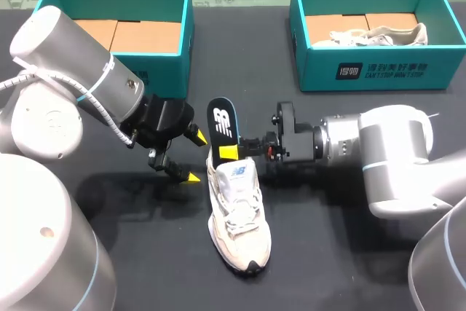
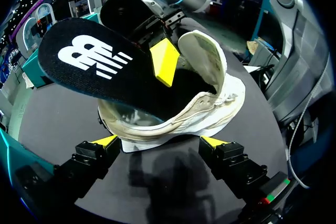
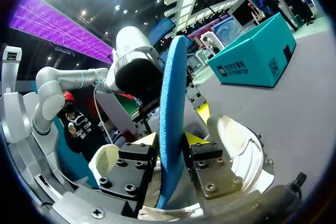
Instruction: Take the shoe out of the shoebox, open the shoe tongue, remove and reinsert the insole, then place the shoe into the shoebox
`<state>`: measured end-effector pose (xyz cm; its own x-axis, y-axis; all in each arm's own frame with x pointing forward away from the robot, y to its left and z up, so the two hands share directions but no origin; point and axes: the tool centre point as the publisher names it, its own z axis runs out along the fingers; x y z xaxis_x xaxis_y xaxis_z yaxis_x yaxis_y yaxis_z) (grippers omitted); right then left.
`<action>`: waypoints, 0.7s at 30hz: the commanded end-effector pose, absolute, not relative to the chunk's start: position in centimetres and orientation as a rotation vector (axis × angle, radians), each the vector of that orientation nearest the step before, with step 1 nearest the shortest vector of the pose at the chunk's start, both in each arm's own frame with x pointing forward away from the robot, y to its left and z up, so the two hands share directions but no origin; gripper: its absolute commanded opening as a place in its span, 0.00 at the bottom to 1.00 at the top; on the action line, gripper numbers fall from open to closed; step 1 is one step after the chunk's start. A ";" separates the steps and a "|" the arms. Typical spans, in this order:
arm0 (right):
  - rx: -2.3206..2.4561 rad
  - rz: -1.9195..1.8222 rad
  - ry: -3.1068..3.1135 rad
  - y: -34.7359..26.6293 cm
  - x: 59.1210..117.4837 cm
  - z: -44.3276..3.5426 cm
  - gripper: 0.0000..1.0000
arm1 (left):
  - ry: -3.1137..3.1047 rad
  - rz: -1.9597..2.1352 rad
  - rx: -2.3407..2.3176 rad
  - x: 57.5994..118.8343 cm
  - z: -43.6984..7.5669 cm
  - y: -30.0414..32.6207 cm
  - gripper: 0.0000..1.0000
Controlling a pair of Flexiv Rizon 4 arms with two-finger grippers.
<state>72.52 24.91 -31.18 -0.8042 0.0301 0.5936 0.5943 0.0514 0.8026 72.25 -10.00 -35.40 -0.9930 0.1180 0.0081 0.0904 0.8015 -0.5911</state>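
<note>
Yellow tips pressed flat on both faces of the insole [image 3: 172,103]: right gripper [image 3: 170,140] pinching it from two sides, just above the shoe's heel opening. Black on top, blue underneath, standing up out of the shoe [image 1: 237,216], lower end still down inside the collar, upper end leaning away from the right gripper [image 1: 231,149] toward the back of the table [image 1: 328,253].

Straight across the heel, left gripper [image 1: 194,156] spread wide, gripping nothing. Heel and white sole edge just ahead of its two tips, insole [image 2: 100,66] hanging above them; shoe [image 2: 210,93] near the left gripper [image 2: 159,142], with a thin strip of dark table in between.

Toe pointing away from both grippers, toward the near table edge, sole down on the dark surface.

Farther out, behind the left gripper, a teal shoebox [image 1: 188,34], with a band of table between its wall and the fingers. Behind the right arm, a second teal shoebox [image 1: 378,71] with another pale shoe [image 1: 378,34] inside, well apart from the pinched insole [image 1: 222,125].
</note>
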 end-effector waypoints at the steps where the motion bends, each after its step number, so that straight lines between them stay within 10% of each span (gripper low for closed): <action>1: -0.621 -1.796 -1.939 24.7 72.9 -30.1 0.33 | -2.941 0.958 -0.170 72.3 -35.5 -10.1 1.00; 8: -0.691 -1.829 -1.895 24.5 74.4 -30.1 0.27 | -2.941 0.958 -0.170 72.3 -35.5 -10.1 1.00; 12: -0.724 -1.814 -1.867 24.7 74.6 -30.9 0.00 | -2.941 0.958 -0.170 72.3 -35.5 -10.1 1.00; 21: -0.778 -1.746 -1.819 24.5 73.2 -33.2 0.00 | -2.941 0.958 -0.170 72.3 -35.5 -10.1 1.00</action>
<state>73.43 24.46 -32.41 -0.7165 0.0753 0.6936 0.6963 0.0153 0.7176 72.25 -10.00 -35.40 -0.9930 0.1180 0.0082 0.0904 0.8015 -0.5911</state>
